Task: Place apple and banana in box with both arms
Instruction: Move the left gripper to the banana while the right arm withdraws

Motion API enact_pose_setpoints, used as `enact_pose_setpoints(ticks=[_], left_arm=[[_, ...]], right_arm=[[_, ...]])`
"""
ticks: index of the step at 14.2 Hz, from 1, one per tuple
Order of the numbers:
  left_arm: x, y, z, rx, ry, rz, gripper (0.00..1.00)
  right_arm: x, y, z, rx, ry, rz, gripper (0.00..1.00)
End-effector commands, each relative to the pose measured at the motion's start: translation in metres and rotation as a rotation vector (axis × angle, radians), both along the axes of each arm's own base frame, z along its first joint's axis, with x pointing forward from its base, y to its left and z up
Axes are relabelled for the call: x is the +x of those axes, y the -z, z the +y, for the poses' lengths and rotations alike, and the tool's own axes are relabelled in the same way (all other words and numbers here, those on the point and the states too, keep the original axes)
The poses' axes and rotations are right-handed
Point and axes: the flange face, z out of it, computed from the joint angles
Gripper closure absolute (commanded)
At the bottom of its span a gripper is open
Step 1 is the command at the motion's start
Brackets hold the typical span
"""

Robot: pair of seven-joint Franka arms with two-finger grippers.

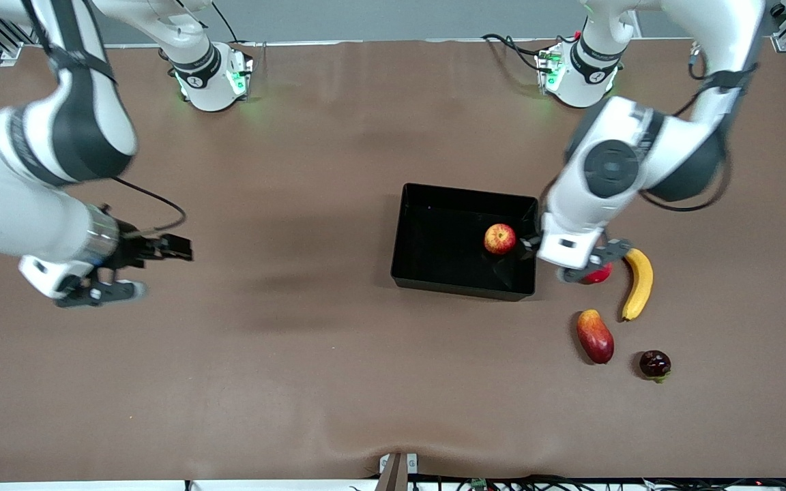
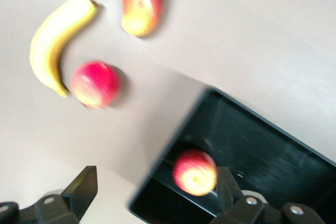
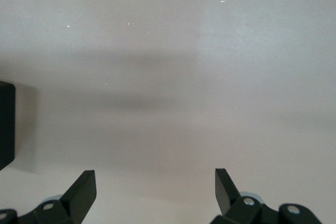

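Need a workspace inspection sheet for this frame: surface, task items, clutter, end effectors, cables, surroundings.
Surface: brown table, lightly rippled near the front edge.
Apple: apple lies inside the box, toward the left arm's end.
Banana: banana on the table beside the box, not yet placed.
Clutter: plain red fruit beside the banana, mango-like fruit and dark round fruit nearer the camera.
End effectors: left end effector open, over the box wall nearest the banana, holding nothing; right end effector open, over bare table, moving.
Cables: black cable along the right arm; more at the left arm's base.
Surroundings: metal framing at the table corners.
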Motion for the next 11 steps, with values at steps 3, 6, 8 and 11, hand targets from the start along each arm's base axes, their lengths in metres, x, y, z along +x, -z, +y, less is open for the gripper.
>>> enact_pose_setpoints(ticks=[3, 6, 8, 11], left_arm=[[0.034, 0.048, 0.144, -0.046, 0.183, 0.044, 0.0], [0.029, 0.102, 0.192, -0.088, 0.281, 0.019, 0.0], [0.025, 0.14, 0.221, -0.06, 0.339, 0.0, 0.0], [0.019, 0.188, 0.249, -0.033, 0.401, 0.016, 0.01]], right_arm=[[-0.036, -0.074, -0.057, -0.002, 0.044, -0.073, 0.0], [-0.059, -0.103, -0.089, -0.07, 0.076, -0.055, 0.0], [-0.071, -0.12, -0.095, -0.076, 0.092, -0.063, 0.0], [-0.084, -0.13, -0.097, -0.075, 0.099, -0.043, 0.0]])
